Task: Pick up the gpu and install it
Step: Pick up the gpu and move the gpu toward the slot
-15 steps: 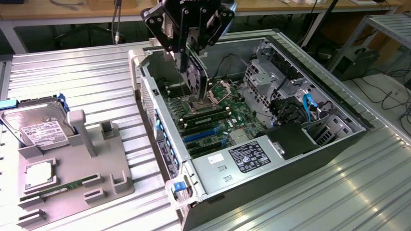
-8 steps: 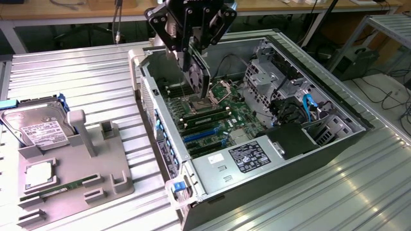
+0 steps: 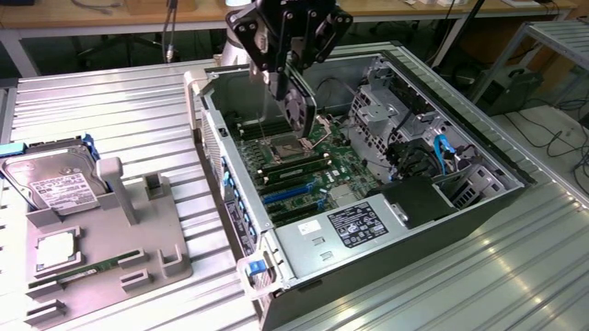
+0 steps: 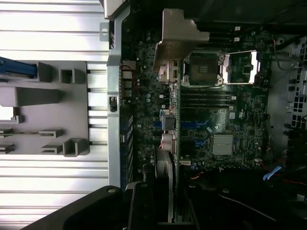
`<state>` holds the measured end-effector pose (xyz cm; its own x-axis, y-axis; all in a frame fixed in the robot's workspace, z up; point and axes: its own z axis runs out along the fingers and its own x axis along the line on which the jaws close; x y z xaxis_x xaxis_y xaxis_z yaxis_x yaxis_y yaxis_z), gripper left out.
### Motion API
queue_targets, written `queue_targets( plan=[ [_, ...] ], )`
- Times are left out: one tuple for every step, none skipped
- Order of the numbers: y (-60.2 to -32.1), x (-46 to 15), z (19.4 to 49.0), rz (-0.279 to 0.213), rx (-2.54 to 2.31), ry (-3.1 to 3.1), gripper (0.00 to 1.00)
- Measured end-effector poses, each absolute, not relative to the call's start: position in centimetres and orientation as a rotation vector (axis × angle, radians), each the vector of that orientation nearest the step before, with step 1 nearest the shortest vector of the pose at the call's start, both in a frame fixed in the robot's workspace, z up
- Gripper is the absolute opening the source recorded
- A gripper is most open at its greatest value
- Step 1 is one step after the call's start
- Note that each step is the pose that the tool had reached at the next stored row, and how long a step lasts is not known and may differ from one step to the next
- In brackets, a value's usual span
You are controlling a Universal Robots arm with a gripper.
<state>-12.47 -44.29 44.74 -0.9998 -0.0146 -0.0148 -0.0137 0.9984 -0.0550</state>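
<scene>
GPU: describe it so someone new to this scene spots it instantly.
Start at the open computer case in the middle of the exterior view. Over its motherboard the gripper holds the gpu on edge. Unlike the hard drive and memory stick on the grey fixture, it is a thin card with a silver bracket.

gpu (image 3: 297, 114) above motherboard (image 3: 308, 172) in case (image 3: 414, 241)

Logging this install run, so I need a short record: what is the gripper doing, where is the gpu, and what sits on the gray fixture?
gripper: shut on the gpu, above the open computer case
gpu: hanging on edge over the motherboard, not seated
blue slots: empty
gray fixture: holds hard drive and memory stick
</scene>
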Motion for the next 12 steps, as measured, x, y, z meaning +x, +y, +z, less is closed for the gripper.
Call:
queue_targets(
  plan=[
    [-44.3, -12.2, 44.7, -0.086, -0.022, 3.125, 0.27],
    [-44.3, -11.9, 44.7, -0.086, -0.022, 3.125, 0.27],
    [-44.3, -11.6, 44.7, -0.086, -0.022, 3.125, 0.27],
    [-44.3, -11.4, 44.7, -0.086, -0.022, 3.125, 0.27],
    [-44.3, -11.2, 44.7, -0.086, -0.020, 3.125, 0.27],
    [-44.3, -10.9, 44.7, -0.086, -0.018, 3.125, 0.27],
    [-44.3, -10.7, 44.7, -0.086, -0.015, 3.125, 0.27],
    [-44.3, -10.5, 44.7, -0.086, -0.013, 3.125, 0.27],
    [-44.3, -10.3, 44.7, -0.086, -0.011, 3.125, 0.27],
    [-44.3, -10.3, 44.7, -0.086, -0.010, 3.125, 0.27],
    [-44.3, -10.2, 44.7, -0.086, -0.010, 3.125, 0.27],
    [-44.3, -10.1, 44.7, -0.086, -0.010, 3.125, 0.27]
  ],
)
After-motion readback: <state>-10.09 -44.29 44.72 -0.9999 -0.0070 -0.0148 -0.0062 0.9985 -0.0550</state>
